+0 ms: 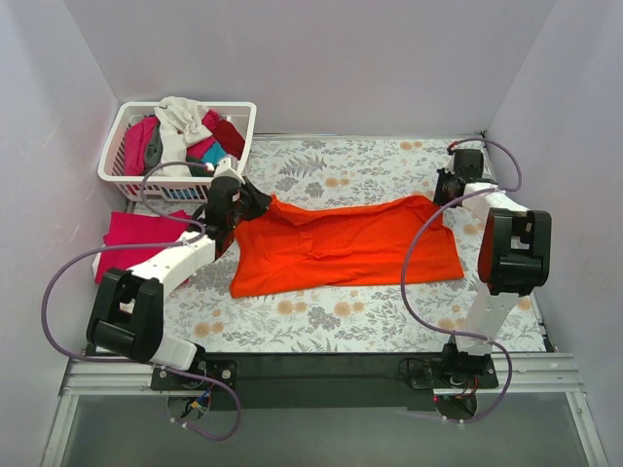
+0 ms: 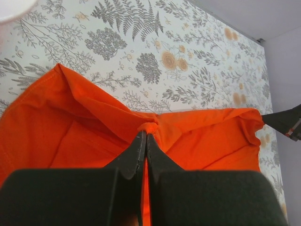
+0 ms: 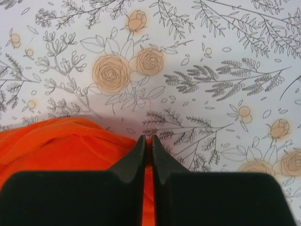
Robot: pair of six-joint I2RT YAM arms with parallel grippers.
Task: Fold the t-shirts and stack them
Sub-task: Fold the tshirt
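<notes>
Soft, even overhead light washes the counter (image 1: pixel 341 311). The orange t-shirt (image 1: pixel 341 248) reads vivid, its folds lightly shaded. Faint grey shadow pools ahead of the right end effector (image 3: pixel 147 139), whose near body goes flat black.

orange t-shirt (image 1: pixel 341 248) spread between left claw (image 1: pixel 257 206) and right claw (image 1: pixel 441 197)

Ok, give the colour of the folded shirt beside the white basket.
Magenta-pink shirt; top external view.

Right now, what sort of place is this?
Probably a robot laundry-folding booth: plain walls around a floral table, left gripper and right gripper pinching an orange t-shirt, a white basket of clothes.
</notes>
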